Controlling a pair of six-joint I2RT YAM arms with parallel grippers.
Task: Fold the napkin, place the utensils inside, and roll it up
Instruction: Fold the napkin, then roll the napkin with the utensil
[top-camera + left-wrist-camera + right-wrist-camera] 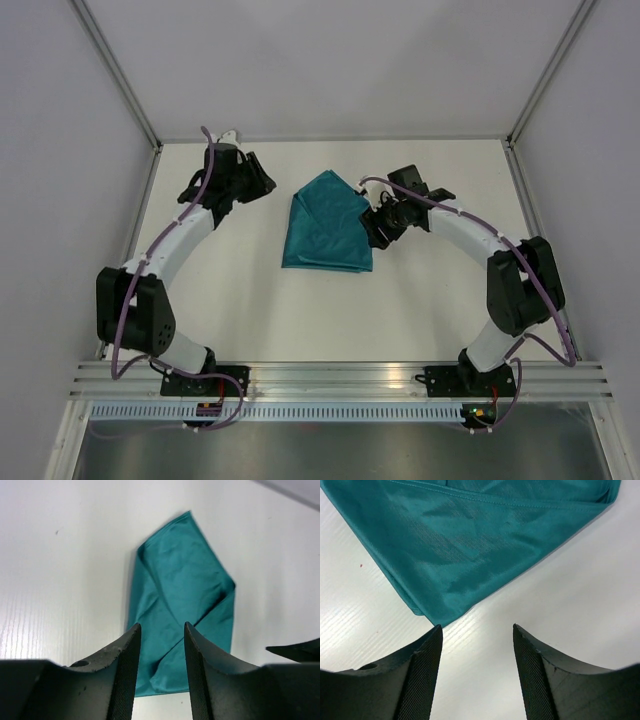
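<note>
A folded teal napkin lies at the middle of the white table. The left gripper hovers at its 10 o'clock and the right gripper beside its 3 o'clock edge, both with jaws parted and empty.

Teal napkin lies flat, loosely folded over

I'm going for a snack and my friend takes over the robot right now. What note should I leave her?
Left pincer: open, empty, apart from the napkin, on its left.
Right pincer: open, empty, close by the napkin's right edge.
Napkin: on the table, folded over itself, flaps uneven.
Done: folding, roughly.
Left: put utensils inside (none in view), then roll it up.
</note>
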